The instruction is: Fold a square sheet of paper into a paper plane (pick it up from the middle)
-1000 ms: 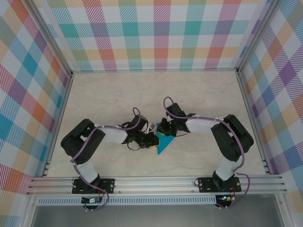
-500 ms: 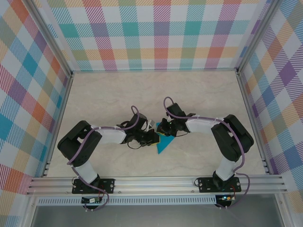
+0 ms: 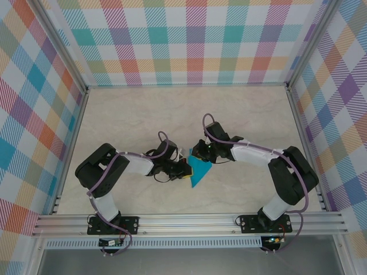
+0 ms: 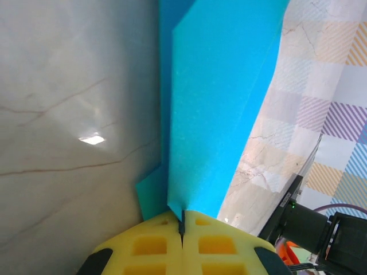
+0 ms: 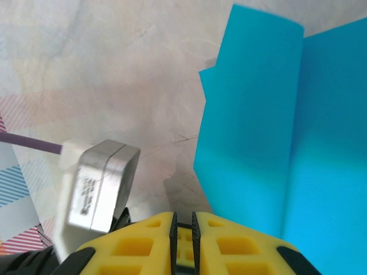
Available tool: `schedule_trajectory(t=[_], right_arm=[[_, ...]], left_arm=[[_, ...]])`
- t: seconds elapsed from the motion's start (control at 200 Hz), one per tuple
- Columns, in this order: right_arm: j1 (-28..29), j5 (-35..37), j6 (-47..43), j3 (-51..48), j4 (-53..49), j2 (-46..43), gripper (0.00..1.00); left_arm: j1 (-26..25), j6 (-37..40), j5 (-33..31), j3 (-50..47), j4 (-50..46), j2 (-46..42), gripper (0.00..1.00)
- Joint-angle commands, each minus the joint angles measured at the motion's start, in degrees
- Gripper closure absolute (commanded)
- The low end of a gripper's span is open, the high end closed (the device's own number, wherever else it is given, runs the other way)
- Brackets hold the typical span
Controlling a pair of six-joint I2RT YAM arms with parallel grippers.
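So the table [image 3: 172, 114] is a pale marble-look top. The square sheet of paper [image 3: 200, 172], teal and creased into a pointy shape, rests partly on it, roughly mid-width, closer to the near edge.

A cream, marble-veined bench [image 3: 172, 109] stood boxed in by pastel plaid panels: a back wall [image 3: 189, 40], a left wall [image 3: 34, 114] and a right wall [image 3: 341, 109]. Aluminium rails [image 3: 189, 220] ran along its near edge. A small glint of light [image 4: 92, 139] shone on the bench top.
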Motion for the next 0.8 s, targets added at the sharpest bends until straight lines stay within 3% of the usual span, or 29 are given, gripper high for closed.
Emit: schedule_trajectory(t=[0.0, 0.255, 0.555, 0.795], right_arm=[[-0.1, 0.9, -0.5, -1.6, -0.8, -1.5, 0.82], [0.1, -3.9, -0.8, -0.6, 2.7, 1.5, 0.83], [0.2, -2.8, 0.3, -1.0, 2.5, 2.2, 0.84], [0.2, -3.0, 0.4, -1.0, 2.9, 2.0, 0.84]], left_arm=[[1.2, -1.7, 1.3, -1.4, 2.1, 0.9, 1.0], [1.5, -0.4, 2.5, -0.2, 1.4, 1.2, 1.0], [1.6, 6.7, 1.6, 3.5, -6.2, -0.6, 1.0], [1.5, 6.9, 1.6, 3.7, -6.1, 0.5, 1.0]])
